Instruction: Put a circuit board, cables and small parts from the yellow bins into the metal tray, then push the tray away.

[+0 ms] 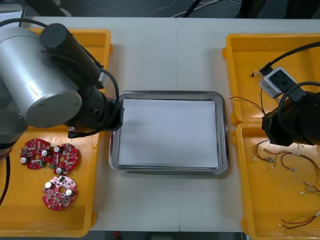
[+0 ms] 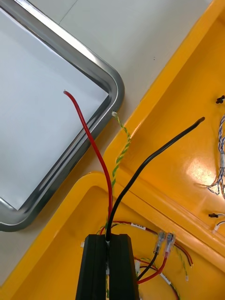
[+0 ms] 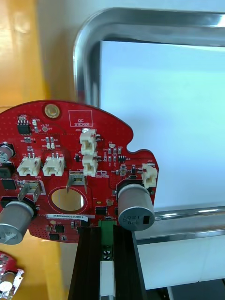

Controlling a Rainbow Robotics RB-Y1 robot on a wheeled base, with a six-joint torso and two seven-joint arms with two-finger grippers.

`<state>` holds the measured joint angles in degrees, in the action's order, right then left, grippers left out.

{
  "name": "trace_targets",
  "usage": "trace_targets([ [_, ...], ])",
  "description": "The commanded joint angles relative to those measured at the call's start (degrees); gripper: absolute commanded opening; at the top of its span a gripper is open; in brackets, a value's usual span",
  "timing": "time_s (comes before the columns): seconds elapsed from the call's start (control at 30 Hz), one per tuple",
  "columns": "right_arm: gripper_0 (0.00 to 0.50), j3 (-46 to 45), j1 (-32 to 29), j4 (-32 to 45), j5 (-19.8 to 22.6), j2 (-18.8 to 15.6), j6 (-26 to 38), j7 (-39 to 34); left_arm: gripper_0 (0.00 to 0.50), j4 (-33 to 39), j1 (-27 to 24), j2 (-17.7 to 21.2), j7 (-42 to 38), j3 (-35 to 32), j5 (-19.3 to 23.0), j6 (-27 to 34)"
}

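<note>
The circuit board (image 3: 79,173) is showing as a round red disc with a notched edge, a round hole near its middle, two silver cylinders, several white sockets and a green block at its rim. The left gripper (image 3: 107,229) is pinching that green block between its black fingers (image 3: 89,253), so the board is standing out beyond the fingertips, face towards the wrist camera. It is hanging across the seam between a yellow bin (image 3: 18,56) and the rounded corner of the metal tray (image 3: 86,51), which is white inside.

The front view is giving the layout instead: the left arm (image 1: 50,75) is reaching to the tray's left rim (image 1: 114,150), and three more boards (image 1: 35,153) are lying flat in the near left bin (image 1: 90,200). The tray is sitting on the worktop (image 1: 170,50) between the bins, with nothing on its white inside.

On the other side, the right arm (image 1: 295,120) is hovering over the divide between the two right bins (image 1: 240,60). Its wrist view is showing the right gripper (image 2: 108,239) with its fingers (image 2: 96,267) nearly pressed together, nipping cables (image 2: 111,206) between them. A red strand (image 2: 91,140) is rising from the tips and ending over the tray's white inside, a black strand (image 2: 154,154) is bending out over the far bin, and a yellow-and-green twisted strand (image 2: 123,147) is ending close to the tray's corner rim (image 2: 112,89). Loose cables (image 1: 280,155) are lying in the near right bin below, and blue-and-white twisted ones (image 2: 220,159) are resting in the far one.
</note>
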<state>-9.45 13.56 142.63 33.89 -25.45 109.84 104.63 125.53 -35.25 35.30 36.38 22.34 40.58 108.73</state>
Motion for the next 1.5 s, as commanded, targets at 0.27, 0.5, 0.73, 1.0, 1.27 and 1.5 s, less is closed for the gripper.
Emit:
trace_targets([
  [0.27, 0.000, 0.57, -2.22, 2.56, 0.47, 0.14, 0.16, -2.06, 0.000, -2.83, -3.87, -6.47, -3.34, 13.17, -8.15, -0.09],
  [0.5, 0.000, 0.49, -2.31, 2.56, 0.82, -0.65, 0.16, -2.41, 0.000, -6.61, -3.78, -6.65, -4.30, 18.27, -8.50, -3.70],
  [0.73, 0.000, 0.40, -2.22, 2.65, 0.82, -0.74, 0.16, -2.59, 0.000, -8.11, -3.87, -7.52, -4.92, 20.90, -8.50, -5.45],
  [1.0, 0.000, 0.05, -2.22, 2.56, 1.00, -0.83, 0.16, -2.59, 0.000, -10.66, -4.04, -8.67, -5.01, 22.66, -9.11, -8.00],
  [1.27, 0.000, -0.57, -2.22, 2.56, 1.70, -0.83, 0.16, -2.68, 0.000, -14.00, -4.57, -9.81, -4.13, 23.89, -10.34, -10.64],
  [1.5, 0.000, -0.83, -2.13, 2.65, 2.05, -1.35, 0.16, -2.59, 0.000, -15.31, -4.57, -10.25, -3.78, 24.60, -10.96, -11.08],
])
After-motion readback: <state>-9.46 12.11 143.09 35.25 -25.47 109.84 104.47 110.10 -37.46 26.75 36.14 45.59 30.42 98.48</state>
